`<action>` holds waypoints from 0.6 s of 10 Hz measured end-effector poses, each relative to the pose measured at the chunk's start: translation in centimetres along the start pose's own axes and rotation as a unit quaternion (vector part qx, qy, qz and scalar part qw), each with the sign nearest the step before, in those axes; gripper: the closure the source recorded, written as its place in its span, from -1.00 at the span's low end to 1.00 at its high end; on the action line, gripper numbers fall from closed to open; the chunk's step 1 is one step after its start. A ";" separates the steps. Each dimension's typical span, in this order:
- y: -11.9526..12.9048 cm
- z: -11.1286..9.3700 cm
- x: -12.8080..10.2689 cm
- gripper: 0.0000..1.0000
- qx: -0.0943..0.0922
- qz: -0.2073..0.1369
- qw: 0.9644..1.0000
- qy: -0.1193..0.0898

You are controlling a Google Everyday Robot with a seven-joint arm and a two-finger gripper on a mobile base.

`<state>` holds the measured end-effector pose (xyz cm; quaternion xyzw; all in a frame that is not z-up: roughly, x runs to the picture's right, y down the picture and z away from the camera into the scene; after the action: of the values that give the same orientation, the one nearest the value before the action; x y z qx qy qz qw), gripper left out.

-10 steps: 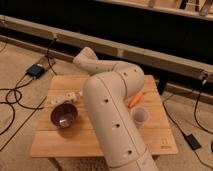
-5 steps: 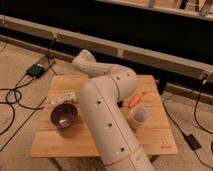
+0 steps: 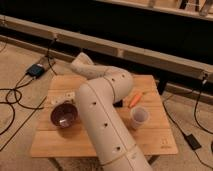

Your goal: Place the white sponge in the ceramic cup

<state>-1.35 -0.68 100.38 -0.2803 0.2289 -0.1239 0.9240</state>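
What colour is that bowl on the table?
The bowl is dark purple, seen in the camera view; the claw hides behind the white arm.

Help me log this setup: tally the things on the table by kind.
Purple bowl: 1
Ceramic cup: 1
Orange carrot-like piece: 1
White bar: 1
White sponge: 0 in sight
Black object: 1
Total: 5
The black object is the dark bit beside the arm, on the middle of the table.

The arm (image 3: 102, 115) hides the pincer and splits the table (image 3: 157, 142); ceramic cup (image 3: 139, 117) unobstructed.
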 end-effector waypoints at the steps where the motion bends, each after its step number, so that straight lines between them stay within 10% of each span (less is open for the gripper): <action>1: -0.1 0.1 -0.2 -0.30 0.002 -0.002 1.000 0.001; 6: -1.7 0.3 -0.8 -0.30 0.020 -0.004 1.000 0.008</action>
<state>-2.11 -1.60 101.83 -0.2611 0.2330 -0.1343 0.9271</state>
